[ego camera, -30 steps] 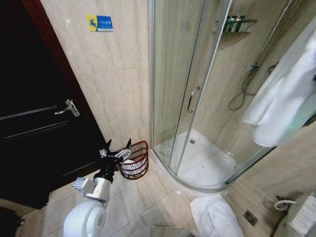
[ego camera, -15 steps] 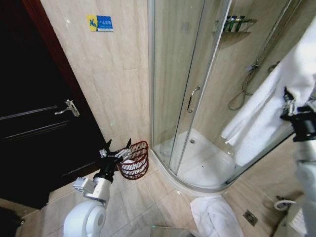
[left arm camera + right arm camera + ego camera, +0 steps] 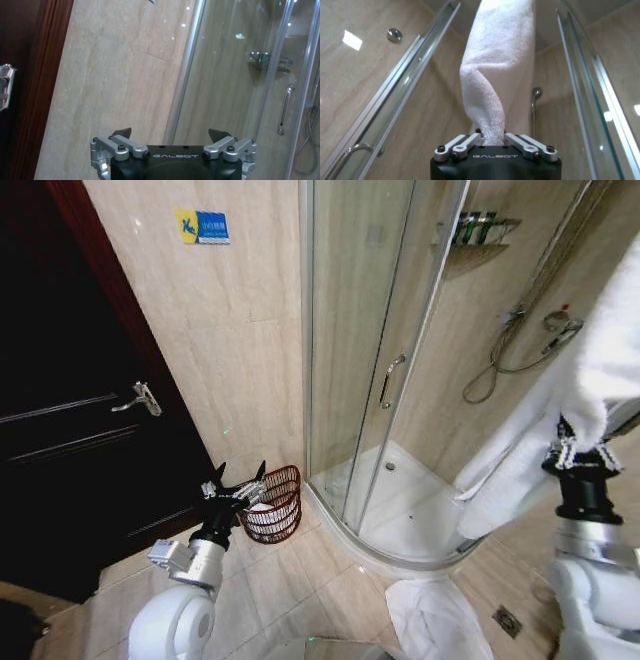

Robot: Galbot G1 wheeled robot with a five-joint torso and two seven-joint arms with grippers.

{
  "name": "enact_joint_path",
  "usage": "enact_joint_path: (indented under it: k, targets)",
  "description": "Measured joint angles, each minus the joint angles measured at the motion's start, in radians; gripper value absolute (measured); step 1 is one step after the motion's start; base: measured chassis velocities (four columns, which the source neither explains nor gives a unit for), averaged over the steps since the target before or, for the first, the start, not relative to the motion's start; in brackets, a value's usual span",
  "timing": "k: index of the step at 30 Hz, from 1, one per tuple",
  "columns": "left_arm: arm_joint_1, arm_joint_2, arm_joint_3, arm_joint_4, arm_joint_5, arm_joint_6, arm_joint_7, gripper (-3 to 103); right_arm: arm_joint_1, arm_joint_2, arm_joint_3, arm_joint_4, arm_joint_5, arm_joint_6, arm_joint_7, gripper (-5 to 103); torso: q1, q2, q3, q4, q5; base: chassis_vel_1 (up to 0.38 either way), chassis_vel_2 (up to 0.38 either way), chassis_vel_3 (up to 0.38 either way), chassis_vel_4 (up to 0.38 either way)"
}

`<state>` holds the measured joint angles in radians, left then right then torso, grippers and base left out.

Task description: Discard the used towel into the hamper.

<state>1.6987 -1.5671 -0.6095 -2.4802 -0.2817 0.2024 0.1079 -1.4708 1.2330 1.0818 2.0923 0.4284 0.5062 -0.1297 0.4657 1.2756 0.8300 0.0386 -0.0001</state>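
White towel [image 3: 590, 370] pinched in right claw [image 3: 578, 452], fingers clamped on twisted end, bulk hanging by glass shower enclosure [image 3: 400, 360]. Red-brown wire hamper [image 3: 275, 503] on tile floor, against wall between dark door [image 3: 70, 430] and enclosure, white cloth inside. Left claw [image 3: 238, 478] wide open, empty, poised beside hamper rim. Second towel [image 3: 435, 620] crumpled on floor near shower base.

right arm brings the towel lower

the right gripper [image 3: 578, 452] has dropped down and inward at the right of the head view, its arm now showing in full below it. the white towel [image 3: 540, 455] clamped in it has shifted along, uncovering the shower head [image 3: 557, 323] on the wall behind.
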Motion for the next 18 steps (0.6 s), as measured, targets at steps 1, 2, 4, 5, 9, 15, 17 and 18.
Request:
enact_joint_path:
  k: [1,2,4,5,9,15,17,18]
  targets:
    - [0.000,0.000,0.000,0.000,0.000,0.000,0.000,100,0.000,0.000,0.000,0.000,0.000,0.000,0.000,8,0.000,0.000,0.000,0.0000,0.0000,0.000,0.000,0.000,0.000]
    - [0.000,0.000,0.000,0.000,0.000,0.000,0.000,100,-0.004,0.007,0.000,-0.004,-0.003,0.023,-0.003,8,0.000,0.000,0.000,0.0000,0.0000,0.000,0.000,0.000,0.000]
    - [0.000,0.000,0.000,0.000,0.000,0.000,0.000,100,-0.012,0.030,-0.002,-0.009,-0.012,0.052,-0.012,8,0.000,0.000,0.000,0.0000,-0.0001,0.000,0.000,0.000,0.000]
    - [0.000,0.000,0.000,0.000,0.000,0.000,0.000,100,-0.012,0.030,-0.002,-0.009,-0.012,0.052,-0.012,8,0.000,0.000,0.000,0.0000,-0.0001,0.000,0.000,0.000,0.000]
    - [0.000,0.000,0.000,0.000,0.000,0.000,0.000,100,-0.032,0.071,-0.017,-0.040,-0.050,0.102,-0.036,8,0.000,0.000,0.000,0.0000,0.0000,0.000,0.000,0.000,0.000]
    - [0.000,0.000,0.000,0.000,0.000,0.000,0.000,100,-0.062,0.119,-0.034,-0.079,-0.075,0.151,-0.049,8,0.000,0.000,0.000,-0.0001,0.0007,0.000,0.000,0.000,0.000]
    - [0.000,0.000,0.000,0.000,0.000,0.000,0.000,100,-0.066,0.127,-0.035,-0.081,-0.075,0.159,-0.051,8,0.000,0.000,0.000,0.0000,0.0002,0.000,0.000,0.000,0.000]
    - [0.000,0.000,0.000,0.000,0.000,0.000,0.000,100,-0.069,0.133,-0.035,-0.081,-0.074,0.167,-0.051,8,0.000,0.000,0.000,-0.0001,0.0002,0.000,0.000,0.000,0.000]
